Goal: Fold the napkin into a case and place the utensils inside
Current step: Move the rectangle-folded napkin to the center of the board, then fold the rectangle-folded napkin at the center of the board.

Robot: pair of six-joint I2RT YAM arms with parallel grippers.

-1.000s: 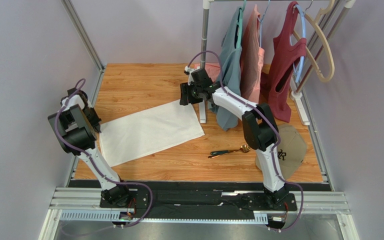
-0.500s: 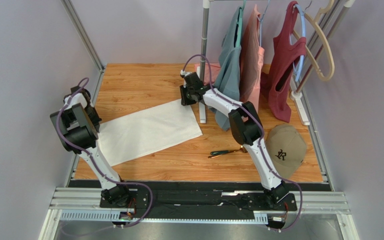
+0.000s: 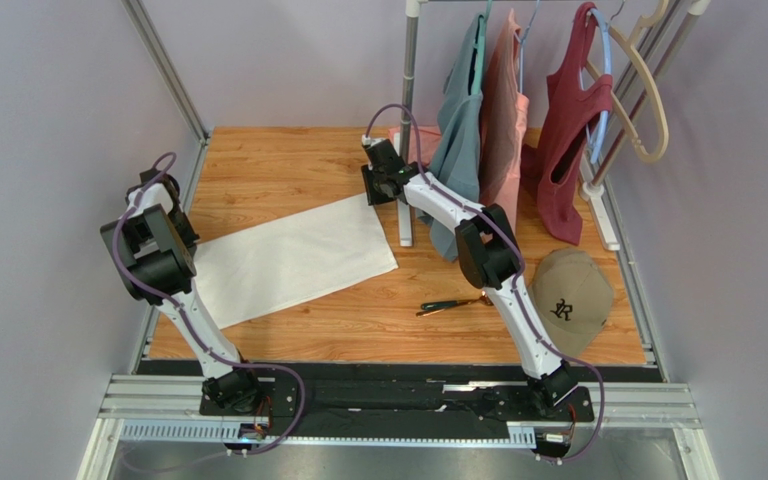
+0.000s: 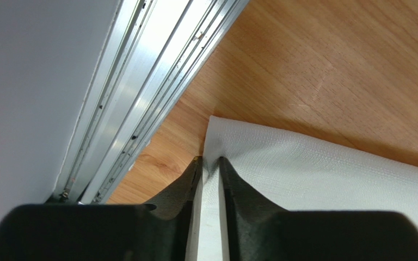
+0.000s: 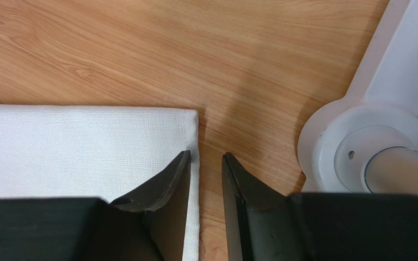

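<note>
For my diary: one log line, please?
white cloth napkin: spread on wooden table; left end effector: around its corner; right end effector: open, at opposite corner

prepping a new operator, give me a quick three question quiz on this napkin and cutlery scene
1. True or false: the utensils already lie on the napkin.
2. In its wrist view, what stands just right of the right pincer? A) the rack's round white foot B) a cap C) a spoon
3. Which arm's pincer straddles the napkin's edge beside the aluminium rail?

Key:
1. False. They lie on the bare table, apart from the napkin, to its right.
2. A.
3. The left pincer.
</note>
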